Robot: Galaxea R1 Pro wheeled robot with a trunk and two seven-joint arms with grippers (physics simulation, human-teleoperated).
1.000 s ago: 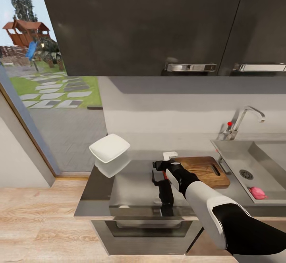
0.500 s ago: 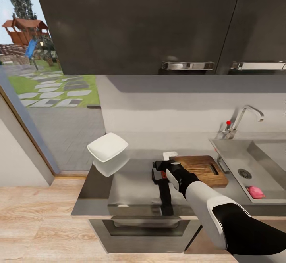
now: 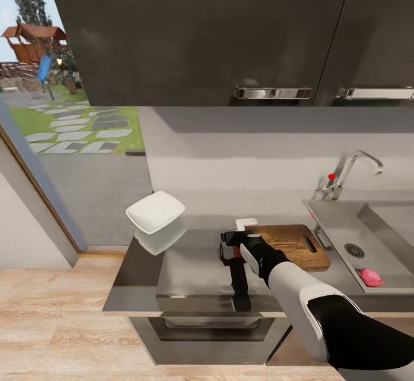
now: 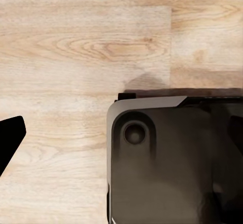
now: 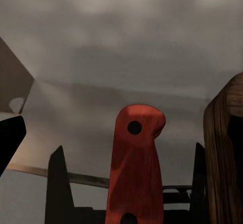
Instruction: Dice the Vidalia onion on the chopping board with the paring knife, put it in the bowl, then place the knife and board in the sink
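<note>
The right gripper (image 3: 229,249) hangs over the surface (image 3: 190,272) beside the chopping board (image 3: 290,246). Its jaws stand apart either side of the paring knife (image 5: 134,168); contact seems lacking, though I cannot tell surely. The left jaws' state cannot be told.

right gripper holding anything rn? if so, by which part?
The paring knife, by its red handle, lies between the right gripper's jaws; a closed grip cannot be confirmed.

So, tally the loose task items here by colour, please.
White: 1, the bowl
Brown: 1, the board
Red: 1, the knife handle between the right gripper fingers
Pink: 1, the onion in the sink
Total: 4
</note>
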